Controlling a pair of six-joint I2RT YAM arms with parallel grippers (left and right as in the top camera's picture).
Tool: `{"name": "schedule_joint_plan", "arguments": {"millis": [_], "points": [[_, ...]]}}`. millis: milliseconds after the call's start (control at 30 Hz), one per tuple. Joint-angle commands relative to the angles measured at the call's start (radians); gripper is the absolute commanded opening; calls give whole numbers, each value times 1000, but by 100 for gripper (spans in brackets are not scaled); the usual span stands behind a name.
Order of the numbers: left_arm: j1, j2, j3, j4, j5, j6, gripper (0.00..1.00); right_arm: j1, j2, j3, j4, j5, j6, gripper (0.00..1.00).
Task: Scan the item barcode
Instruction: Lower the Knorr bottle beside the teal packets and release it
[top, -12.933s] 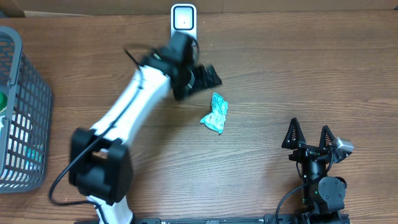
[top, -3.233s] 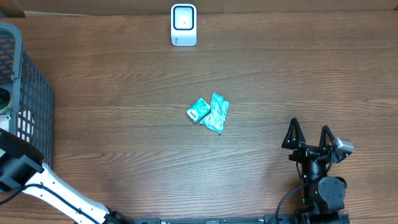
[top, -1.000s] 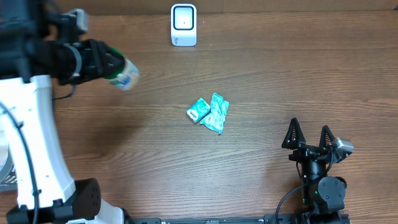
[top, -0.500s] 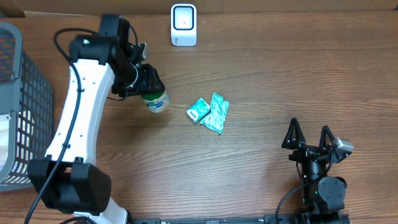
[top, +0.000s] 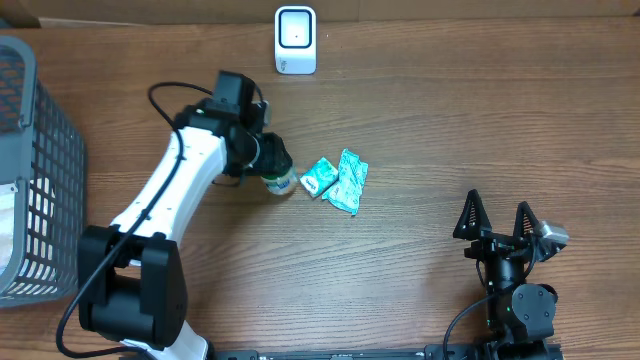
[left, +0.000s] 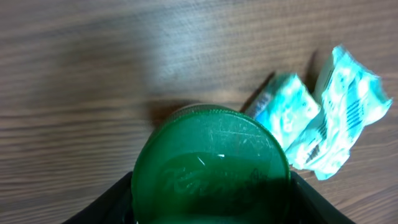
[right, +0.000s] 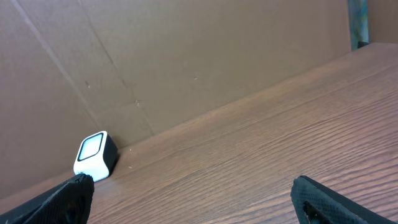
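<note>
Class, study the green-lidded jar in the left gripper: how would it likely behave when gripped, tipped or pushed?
The jar looks rigid, so it probably won't flex. Its round green lid suggests it would roll if laid sideways. The smooth lid may slip in a loose grip.

No word or number can be read in full. The green lid (left: 211, 168) of the bottle (top: 280, 184) carries raised script lettering across its top, seemingly one word in a flowing hand, but the letters are too faint and blurred to make out. The small packet (left: 281, 112) just beside it has a strip of dark print along one edge. The larger packet (left: 341, 106) bears rows of dark marks on its white-and-teal wrapper. Neither is sharp enough to read. From overhead, the bottle's pale label and any marking on the scanner (top: 295, 40) are too small to tell.
</note>
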Motion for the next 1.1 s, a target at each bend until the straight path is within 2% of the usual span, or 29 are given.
{"name": "schedule_joint_plan", "arguments": {"millis": [0, 100, 167, 400, 467, 633, 733, 1067], "points": [[-13, -3, -16, 23, -47, -27, 49, 8, -11, -11, 6, 13, -8, 100], [-19, -3, -21, 26, -53, -26, 51, 8, -11, -11, 6, 13, -8, 100], [-22, -3, -21, 21, -51, -26, 55, 8, -11, -11, 6, 13, -8, 100], [-22, -2, -21, 10, -31, -26, 80, 8, -11, -11, 6, 13, -8, 100], [-22, -3, -21, 5, -31, -26, 89, 8, -11, -11, 6, 13, -8, 100], [-12, -14, 28, -42, 5, 10, 92, 8, -11, -11, 6, 13, -8, 100], [2, -24, 157, -150, 48, 60, 100, 8, -11, -11, 6, 13, -8, 100], [123, -26, 864, -642, 30, 141, 100, 8, -11, -11, 6, 13, -8, 100]]}}
